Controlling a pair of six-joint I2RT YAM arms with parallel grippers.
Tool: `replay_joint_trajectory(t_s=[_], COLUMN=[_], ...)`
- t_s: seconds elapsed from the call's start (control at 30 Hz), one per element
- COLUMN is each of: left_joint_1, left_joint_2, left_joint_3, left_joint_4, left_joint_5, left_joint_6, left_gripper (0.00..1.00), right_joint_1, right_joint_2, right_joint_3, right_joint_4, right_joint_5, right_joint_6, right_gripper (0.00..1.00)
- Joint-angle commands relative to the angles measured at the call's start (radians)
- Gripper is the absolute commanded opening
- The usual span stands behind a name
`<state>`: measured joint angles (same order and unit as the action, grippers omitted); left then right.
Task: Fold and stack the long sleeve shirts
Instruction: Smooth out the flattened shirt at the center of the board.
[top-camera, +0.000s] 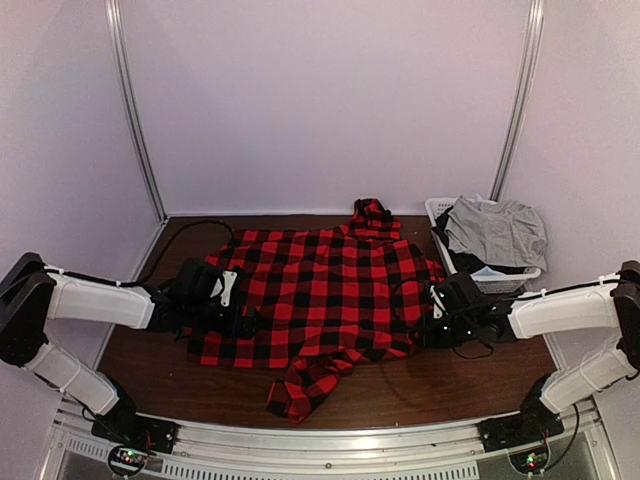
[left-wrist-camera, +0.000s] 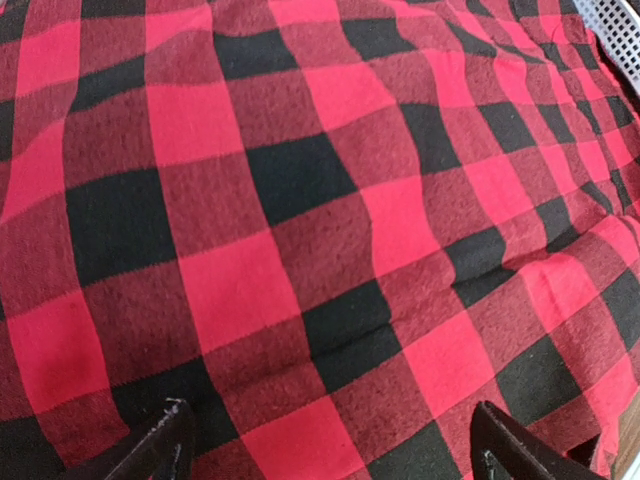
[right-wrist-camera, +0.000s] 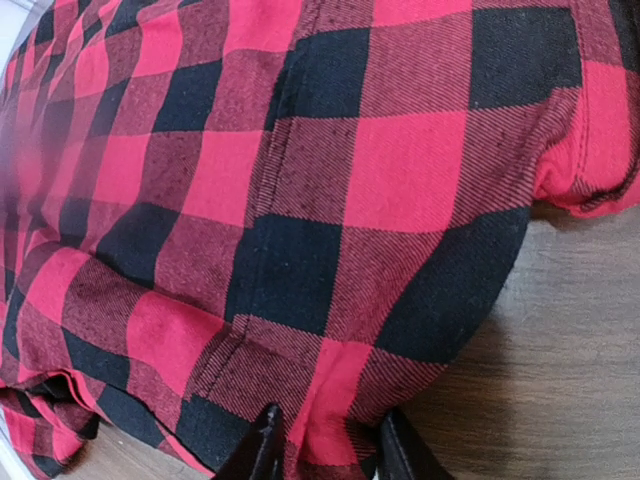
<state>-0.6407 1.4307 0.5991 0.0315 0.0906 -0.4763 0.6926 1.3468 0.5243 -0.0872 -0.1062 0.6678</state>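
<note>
a white mesh basket (top-camera: 437, 212) stands just beyond the right gripper (top-camera: 432, 322), on its far side. a grey garment (top-camera: 497, 232) is heaped over the basket's rim with something dark (top-camera: 468, 263) under it; what that is cannot be told.

the red-and-black check flannel shirt (top-camera: 325, 285) lies spread on the brown counter (top-camera: 440, 385) between the two grippers, fairly flat with shallow ripples. one sleeve (top-camera: 305, 385) trails crumpled from its near edge, toward the arm bases. a bunched part (top-camera: 372, 215) pokes out on the far side.

the right gripper is narrow, its fingers (right-wrist-camera: 262, 450) pinched on the shirt's hemmed edge, bare counter just to its right. the left gripper (top-camera: 245, 322) is spread wide, its fingers (left-wrist-camera: 160, 445) down at the cloth, the check filling everything ahead of it.
</note>
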Motion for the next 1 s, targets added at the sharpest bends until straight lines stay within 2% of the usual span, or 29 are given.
replay_joint_trajectory(t_s=[0.0, 0.1, 0.13, 0.3, 0.4, 0.6, 0.63, 0.77, 0.87, 0.97], left_joint_1=[-0.005, -0.007, -0.007, -0.009, -0.010, -0.010, -0.010, -0.010, -0.009, -0.010], left_joint_2=[0.009, 0.002, -0.001, 0.006, 0.032, 0.094, 0.109, 0.187, 0.228, 0.249], left_joint_3=[-0.021, -0.022, -0.021, -0.022, -0.019, -0.001, 0.005, 0.031, 0.053, 0.077], left_joint_4=[0.047, 0.050, 0.050, 0.036, 0.031, 0.057, 0.058, 0.056, 0.048, 0.039], left_joint_5=[0.010, 0.008, 0.013, 0.011, -0.011, -0.067, -0.075, -0.128, -0.166, -0.200], left_joint_6=[-0.027, -0.034, -0.034, -0.016, -0.009, -0.017, -0.013, 0.000, 0.000, -0.003], left_gripper=[0.97, 0.97, 0.97, 0.97, 0.97, 0.97, 0.97, 0.97, 0.97, 0.98], right_joint_1=[0.000, -0.009, -0.013, -0.064, -0.118, -0.215, -0.224, -0.227, -0.172, -0.056], right_joint_2=[-0.021, -0.057, -0.073, -0.155, -0.168, 0.002, 0.048, 0.177, 0.126, 0.026], right_joint_3=[-0.020, -0.004, 0.014, 0.148, 0.238, 0.429, 0.478, 0.594, 0.559, 0.473], right_joint_4=[0.027, -0.032, -0.071, -0.310, -0.393, -0.408, -0.398, -0.422, -0.417, -0.417], right_joint_5=[-0.002, 0.017, 0.037, 0.143, 0.164, 0.181, 0.177, 0.167, 0.206, 0.249], right_joint_6=[0.015, 0.000, -0.011, -0.100, -0.161, -0.285, -0.301, -0.333, -0.315, -0.247], right_gripper=[0.22, 0.03, 0.00, 0.00, 0.00, 0.04, 0.07, 0.36, 0.62, 0.76])
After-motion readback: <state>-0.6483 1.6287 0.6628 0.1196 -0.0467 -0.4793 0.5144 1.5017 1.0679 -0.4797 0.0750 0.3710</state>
